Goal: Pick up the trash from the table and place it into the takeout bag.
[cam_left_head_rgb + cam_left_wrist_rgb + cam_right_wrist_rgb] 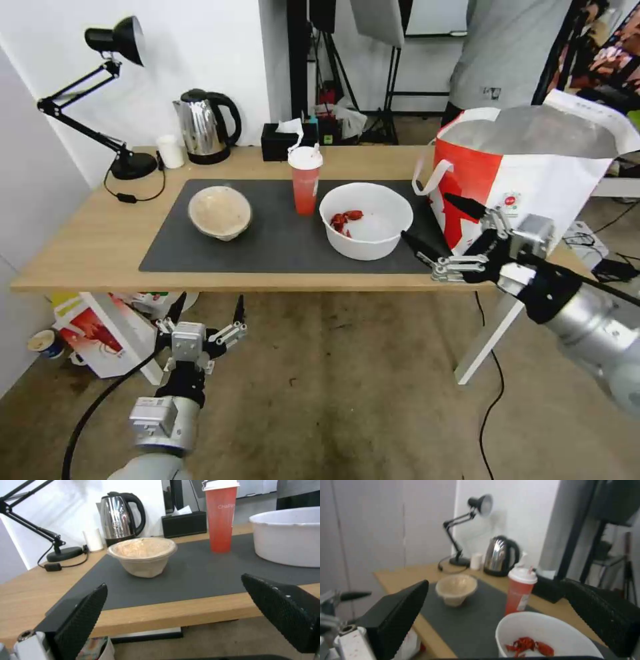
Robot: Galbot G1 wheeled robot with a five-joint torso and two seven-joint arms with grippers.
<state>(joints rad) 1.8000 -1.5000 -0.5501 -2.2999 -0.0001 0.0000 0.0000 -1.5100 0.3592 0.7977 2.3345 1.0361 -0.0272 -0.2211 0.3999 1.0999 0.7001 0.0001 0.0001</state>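
Observation:
On the table's (87, 247) dark grey mat lie three pieces of trash: a beige paper bowl (220, 212) (143, 555) (456, 588), a red cup with white lid and straw (305, 180) (220, 522) (520, 592), and a large white bowl with red food scraps (367, 220) (290, 537) (546, 635). The takeout bag (533, 173) stands open at the table's right end. My right gripper (425, 215) (496, 581) is open, just right of the white bowl and in front of the bag. Low in front of the table edge, my left gripper (209, 303) (174, 581) is open and holds nothing.
Along the back of the table stand a black desk lamp (113, 100), a steel kettle (205, 127), a small white cup (171, 151) and a black tissue box (280, 141). A red-and-white carton (100, 330) sits on the floor under the table's left end. Cables trail by the white table leg (490, 340).

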